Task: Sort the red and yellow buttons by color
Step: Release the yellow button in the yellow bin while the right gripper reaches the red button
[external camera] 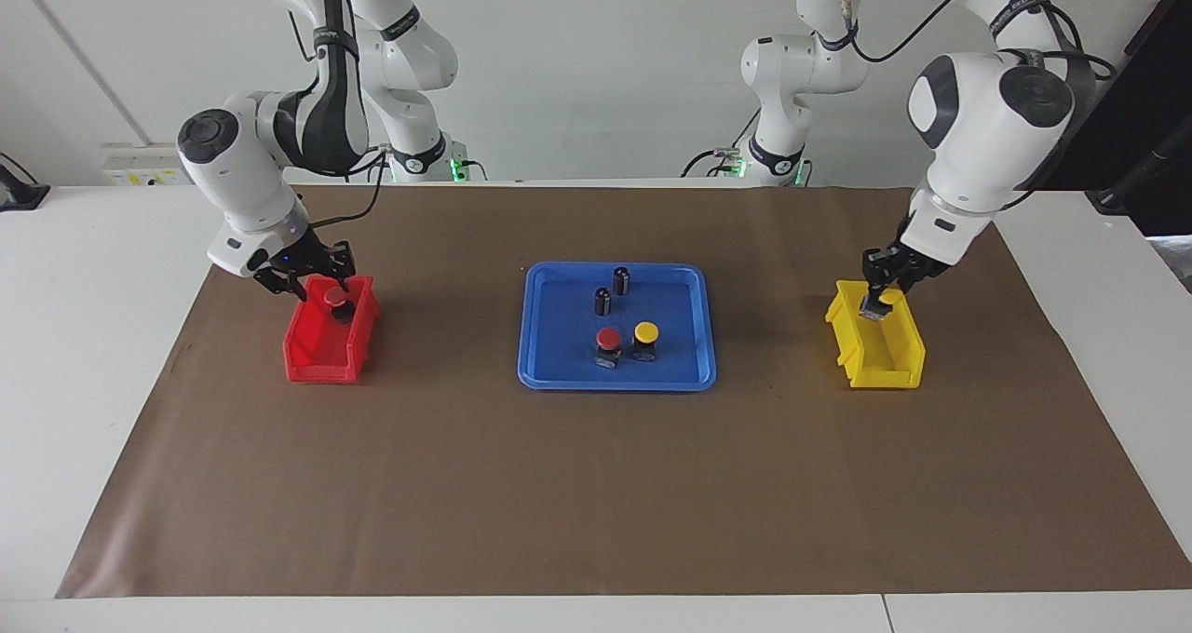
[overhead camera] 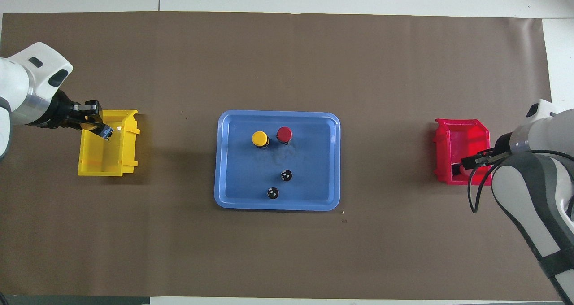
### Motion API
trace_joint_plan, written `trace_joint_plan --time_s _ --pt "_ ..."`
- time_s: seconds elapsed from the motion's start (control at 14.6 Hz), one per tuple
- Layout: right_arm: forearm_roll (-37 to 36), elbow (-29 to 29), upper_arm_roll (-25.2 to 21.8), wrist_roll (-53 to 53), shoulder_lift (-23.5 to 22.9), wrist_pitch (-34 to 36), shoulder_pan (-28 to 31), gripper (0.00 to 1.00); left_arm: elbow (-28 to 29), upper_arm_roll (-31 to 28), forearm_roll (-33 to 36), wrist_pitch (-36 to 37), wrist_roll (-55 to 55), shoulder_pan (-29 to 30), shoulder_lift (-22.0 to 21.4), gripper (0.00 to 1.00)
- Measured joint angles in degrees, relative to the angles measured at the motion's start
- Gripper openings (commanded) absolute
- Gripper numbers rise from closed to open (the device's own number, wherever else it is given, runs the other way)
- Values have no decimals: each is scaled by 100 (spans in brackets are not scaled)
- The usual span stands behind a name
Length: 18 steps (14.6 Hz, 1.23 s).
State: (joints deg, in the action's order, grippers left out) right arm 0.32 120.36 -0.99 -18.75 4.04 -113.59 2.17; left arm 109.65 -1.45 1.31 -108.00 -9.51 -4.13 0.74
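Note:
My right gripper (external camera: 328, 289) hangs over the red bin (external camera: 312, 354), at the end nearer the robots, letting go of a red button (external camera: 336, 298). My left gripper (external camera: 880, 296) hangs over the yellow bin (external camera: 885, 358), also at the nearer end, shut on a yellow button (external camera: 890, 295) held tilted. In the overhead view the left gripper (overhead camera: 99, 126) is over the yellow bin (overhead camera: 105, 159) and the right gripper (overhead camera: 466, 163) over the red bin (overhead camera: 466, 132). One red button (external camera: 608, 340) and one yellow button (external camera: 646, 333) stand side by side in the blue tray (external camera: 559, 372).
Two small dark cylinders (external camera: 621, 279) (external camera: 603, 300) stand in the blue tray, nearer the robots than the two buttons. The tray sits mid-table between the bins on a brown mat (external camera: 596, 493).

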Motion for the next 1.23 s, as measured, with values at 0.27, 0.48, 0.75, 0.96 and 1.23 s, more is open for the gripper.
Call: trace_joint_plan --time_s 0.27,0.48,0.75,0.96,1.23 --pt "164 -1809 128 2678 -760 308 -1871 75 958 11 0 -909 -94 193 -201 1" --pt "188 -3169 166 4677 -2015 303 -3145 75 1483 51 0 -1383 -450 192 -243 1" --pt "-71 -3679 144 5536 -3158 -255 -3705 72 2133 92 0 -2150 -709 186 -243 4" --pt "-77 -3568 95 5547 -3265 -401 -3697 71 2161 90 0 -2176 -702 193 -277 55" --pt "-77 -3072 94 5547 -3156 -889 -3700 67 2180 91 0 -2176 -655 195 -280 61"
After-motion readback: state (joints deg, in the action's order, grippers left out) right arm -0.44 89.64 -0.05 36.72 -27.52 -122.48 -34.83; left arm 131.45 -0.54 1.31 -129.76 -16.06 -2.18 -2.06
